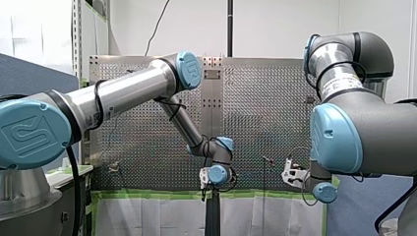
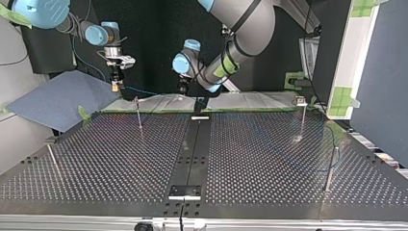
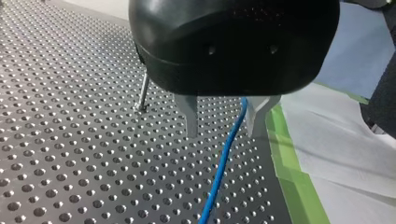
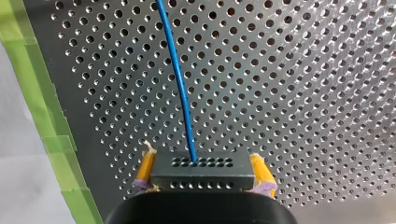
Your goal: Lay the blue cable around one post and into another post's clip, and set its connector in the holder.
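Clamped between the yellow pads (image 4: 146, 165) of my right gripper (image 4: 201, 161): black rectangular multi-hole connector (image 4: 201, 175), held by both short sides. Leaves the connector's face as a thin blue cable (image 4: 180, 88) and runs out over the grey perforated metal table (image 4: 303, 93). Passes between the spread metal fingers (image 3: 189, 119) of my left gripper (image 3: 222, 133), ungripped, close to the green tape strip (image 3: 285, 154) at the table's edge. Stands just beyond that gripper: slim upright metal post (image 3: 144, 91). Noted in the front view: embossed stylised emblem on the large blue joint cap (image 1: 32, 132); white printed label (image 1: 339, 83) on my right arm, print too small to read.
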